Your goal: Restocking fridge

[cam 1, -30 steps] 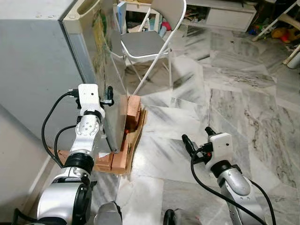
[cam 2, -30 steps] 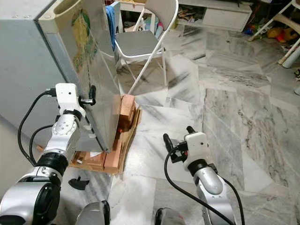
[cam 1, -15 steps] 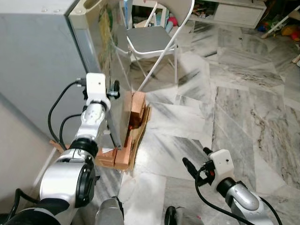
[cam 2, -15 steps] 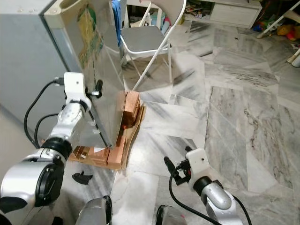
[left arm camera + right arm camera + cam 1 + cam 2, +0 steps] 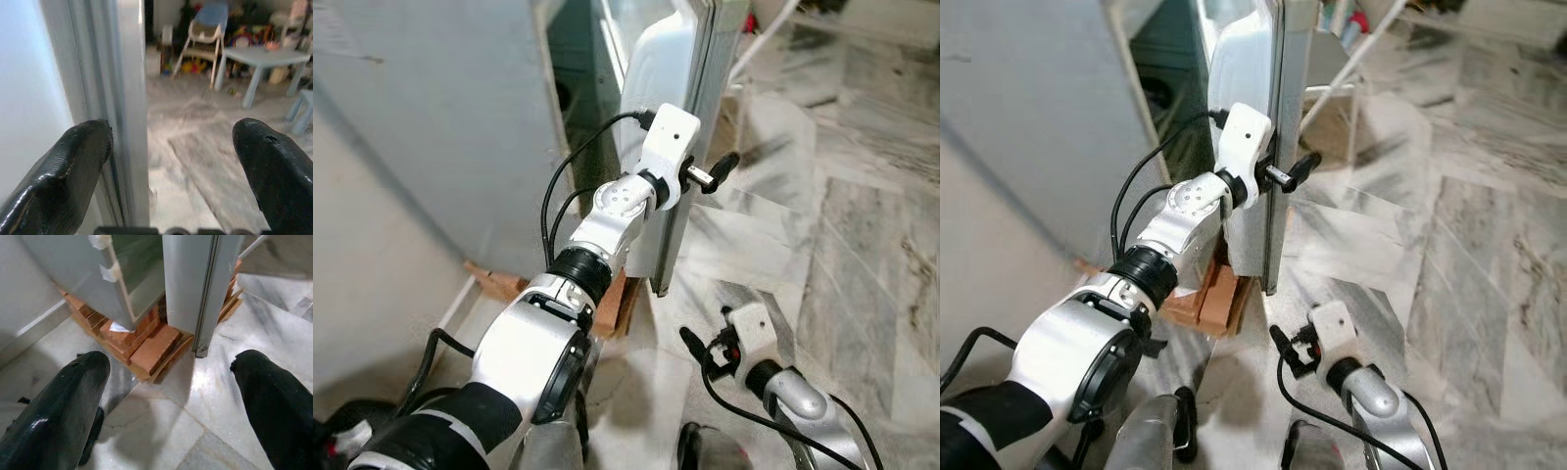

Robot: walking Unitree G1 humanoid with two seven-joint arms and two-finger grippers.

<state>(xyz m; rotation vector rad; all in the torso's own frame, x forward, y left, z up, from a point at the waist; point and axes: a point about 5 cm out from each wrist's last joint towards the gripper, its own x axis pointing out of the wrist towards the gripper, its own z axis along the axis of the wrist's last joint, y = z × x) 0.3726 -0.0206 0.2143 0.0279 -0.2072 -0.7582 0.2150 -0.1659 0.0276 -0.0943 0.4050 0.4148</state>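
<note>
Grey fridge ajar, left pincer astride door

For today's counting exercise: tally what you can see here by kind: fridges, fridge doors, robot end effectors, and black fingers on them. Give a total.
Fridge: 1
Fridge door: 1
End effectors: 2, the left end effector and the right end effector
Black fingers: 4
Total: 8

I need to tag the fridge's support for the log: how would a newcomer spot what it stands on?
Start at the tall grey fridge, whose door stands ajar with the left gripper at its edge. Look under its base for the low platform of reddish-brown wooden blocks. Nothing else on the pale marble floor shares that warm brick colour.
</note>
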